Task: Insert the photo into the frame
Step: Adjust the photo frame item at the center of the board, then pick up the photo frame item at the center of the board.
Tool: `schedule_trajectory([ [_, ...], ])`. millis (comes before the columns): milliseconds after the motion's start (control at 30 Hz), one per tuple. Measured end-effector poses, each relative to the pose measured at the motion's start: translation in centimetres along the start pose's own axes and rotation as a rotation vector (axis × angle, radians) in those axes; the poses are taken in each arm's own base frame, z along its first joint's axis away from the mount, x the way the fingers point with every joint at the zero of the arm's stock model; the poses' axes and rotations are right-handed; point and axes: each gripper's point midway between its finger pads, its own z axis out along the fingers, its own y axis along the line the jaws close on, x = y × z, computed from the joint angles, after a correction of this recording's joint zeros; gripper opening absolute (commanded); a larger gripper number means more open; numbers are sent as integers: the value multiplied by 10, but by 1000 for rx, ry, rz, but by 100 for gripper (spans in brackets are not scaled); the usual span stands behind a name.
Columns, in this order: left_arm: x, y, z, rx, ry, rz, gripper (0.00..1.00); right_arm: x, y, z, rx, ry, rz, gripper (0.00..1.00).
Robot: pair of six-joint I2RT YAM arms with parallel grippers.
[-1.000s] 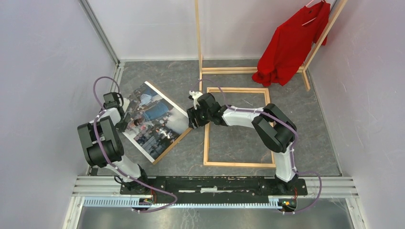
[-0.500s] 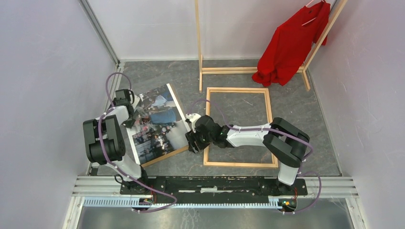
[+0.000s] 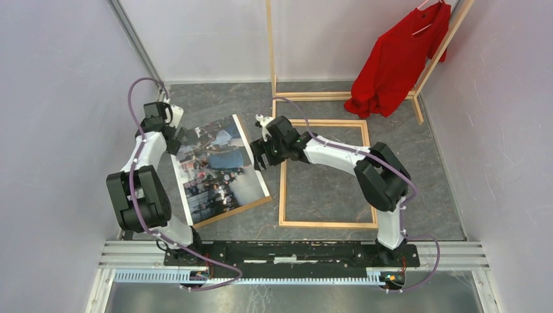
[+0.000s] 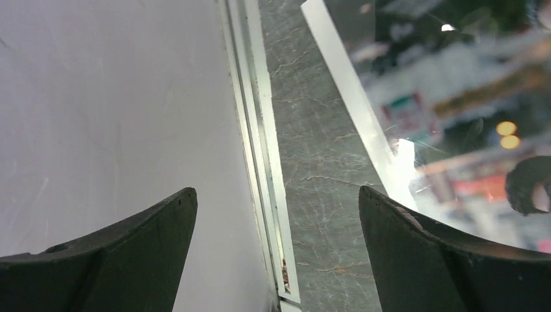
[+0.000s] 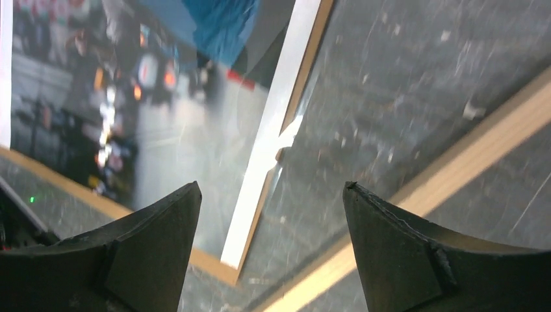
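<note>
The photo (image 3: 222,169), a street-scene print, lies face up on a brown backing board (image 3: 233,211) left of centre. To its right, flat on the grey floor, lies the light wooden frame (image 3: 282,192), with nothing inside it. My right gripper (image 3: 257,155) hovers open over the photo's right edge. In the right wrist view that white-bordered edge (image 5: 273,140) and a frame rail (image 5: 468,156) pass between its fingers (image 5: 390,234). My left gripper (image 3: 175,138) is open at the photo's far left corner. Its wrist view shows the photo (image 4: 455,97), bare floor and the wall.
A wooden clothes rack (image 3: 313,96) with a red shirt (image 3: 398,59) stands at the back right, just beyond the frame. White walls close in on the left (image 3: 65,98) and right. A metal rail (image 3: 293,251) carries both arm bases at the near edge.
The right gripper has risen a little at the photo's right edge and opened wider. The left gripper shifted farther back. The photo slid slightly rightward.
</note>
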Motion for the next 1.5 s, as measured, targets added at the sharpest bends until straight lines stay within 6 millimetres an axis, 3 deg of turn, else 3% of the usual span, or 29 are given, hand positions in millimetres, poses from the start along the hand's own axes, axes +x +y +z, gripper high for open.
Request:
schedule_trajectory([
  [133,16,10,11,-10,49,-56,98,-27,-5,27,9,-29,2,88],
  [200,30,10,22,0,92,-86,98,-30,-10,40,17,-24,8,89],
  [267,43,6,31,21,136,-109,97,-32,-17,56,36,-15,13,98],
  [333,50,2,34,41,156,-134,96,-31,-25,67,57,-10,21,98],
  [700,59,-35,57,150,203,-199,91,-52,-45,78,101,-154,47,98],
  [833,51,-35,61,145,195,-208,91,-57,-47,79,81,-203,89,98],
  [1000,39,-37,64,147,180,-198,91,-61,-34,79,-49,-203,137,98],
  [1167,23,-42,68,153,163,-176,91,-84,-31,99,-81,-168,146,98],
  [1233,20,-45,68,154,157,-172,91,-83,-32,102,-68,-160,147,98],
  [1500,13,-48,69,152,152,-157,90,-69,-31,92,-55,-156,158,79],
])
